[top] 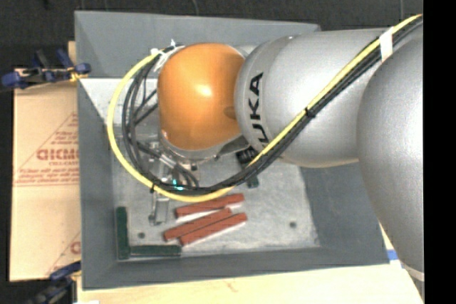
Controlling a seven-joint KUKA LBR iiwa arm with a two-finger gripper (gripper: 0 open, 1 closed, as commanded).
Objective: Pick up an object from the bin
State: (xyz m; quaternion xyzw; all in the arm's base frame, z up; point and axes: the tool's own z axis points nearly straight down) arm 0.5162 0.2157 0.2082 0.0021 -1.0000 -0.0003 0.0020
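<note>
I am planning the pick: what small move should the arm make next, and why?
Probably shift the gripper a little toward the view's right, over the reddish-brown sticks. It hangs by their left ends, between them and the dark green L-shaped piece, so going straight down might catch nothing.

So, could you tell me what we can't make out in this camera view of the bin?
- Part of the bin floor: hidden under the arm and its orange cover.
- The reddish-brown sticks: lying packed together, so their number is unclear.
- Whether the gripper touches anything: too small, crowded by cables.
</note>
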